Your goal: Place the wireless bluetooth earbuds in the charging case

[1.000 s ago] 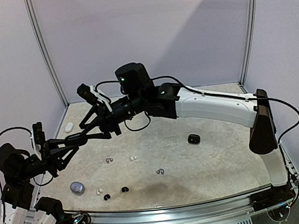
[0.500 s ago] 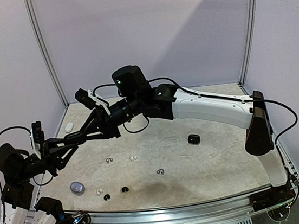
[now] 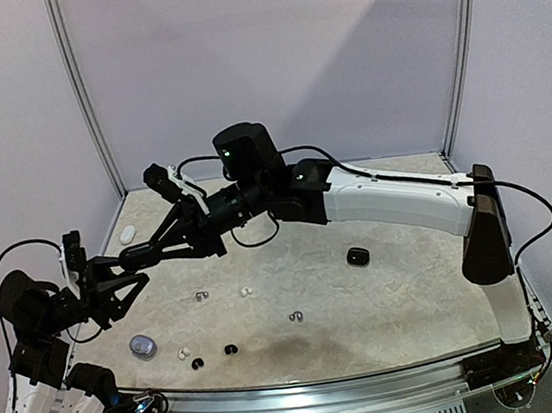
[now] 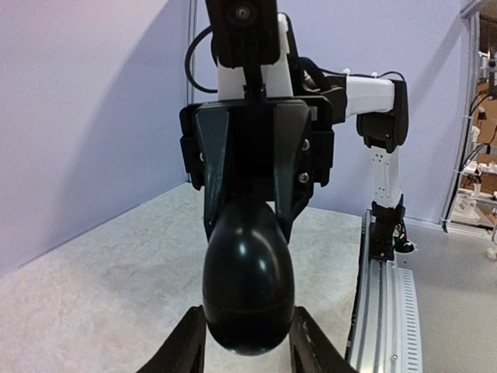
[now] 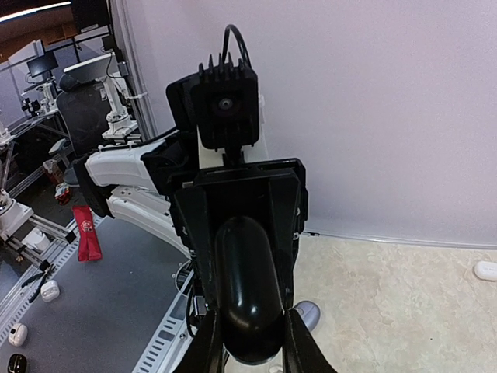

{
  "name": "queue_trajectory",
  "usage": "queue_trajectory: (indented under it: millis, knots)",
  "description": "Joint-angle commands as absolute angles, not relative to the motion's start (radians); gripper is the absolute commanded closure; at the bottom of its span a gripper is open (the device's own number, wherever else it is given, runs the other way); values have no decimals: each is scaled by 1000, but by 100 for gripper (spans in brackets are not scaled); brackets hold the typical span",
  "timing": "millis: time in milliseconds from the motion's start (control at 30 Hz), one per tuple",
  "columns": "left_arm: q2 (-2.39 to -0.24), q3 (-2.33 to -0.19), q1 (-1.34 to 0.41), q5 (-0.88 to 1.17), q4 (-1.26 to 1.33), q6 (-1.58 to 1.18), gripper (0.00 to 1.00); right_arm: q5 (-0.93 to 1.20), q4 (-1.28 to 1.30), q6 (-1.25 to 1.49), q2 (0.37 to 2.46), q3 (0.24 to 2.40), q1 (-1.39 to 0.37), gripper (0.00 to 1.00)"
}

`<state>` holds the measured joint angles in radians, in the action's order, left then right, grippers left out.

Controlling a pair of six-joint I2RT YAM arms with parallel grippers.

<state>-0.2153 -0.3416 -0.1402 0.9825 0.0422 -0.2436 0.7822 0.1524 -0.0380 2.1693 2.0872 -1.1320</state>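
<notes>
Black charging case (image 4: 248,287) is held above the left edge of the table (image 3: 417,290), newly clamped by the right gripper (image 5: 252,346), while the left gripper (image 4: 248,353) has been eased apart around it. A handover is judged under way; earbuds (image 3: 230,349) lie loose near the front edge.

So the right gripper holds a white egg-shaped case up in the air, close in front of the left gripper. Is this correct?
Not quite: the case is black, not white. The rest stands: the right gripper holds it up in the air, close in front of the left gripper. The right wrist view shows the colour plainly, and the left wrist view agrees.
</notes>
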Motion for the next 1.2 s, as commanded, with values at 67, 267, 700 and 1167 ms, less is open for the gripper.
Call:
queue_trajectory:
  millis: [67, 267, 700, 1167]
  knots:
    - [-216, -307, -140, 980, 222, -329, 65, 807, 91, -23, 2110, 2072, -1130, 100]
    - [-223, -308, -140, 974, 276, -380, 51, 798, 94, -29, 2111, 2069, -1130, 100]
    - [-230, -310, -139, 931, 288, -473, 74, 792, 84, -26, 2118, 2069, -1131, 100]
    - [-237, -314, -139, 933, 310, -511, 100, 775, 94, -62, 2129, 2063, -1138, 92]
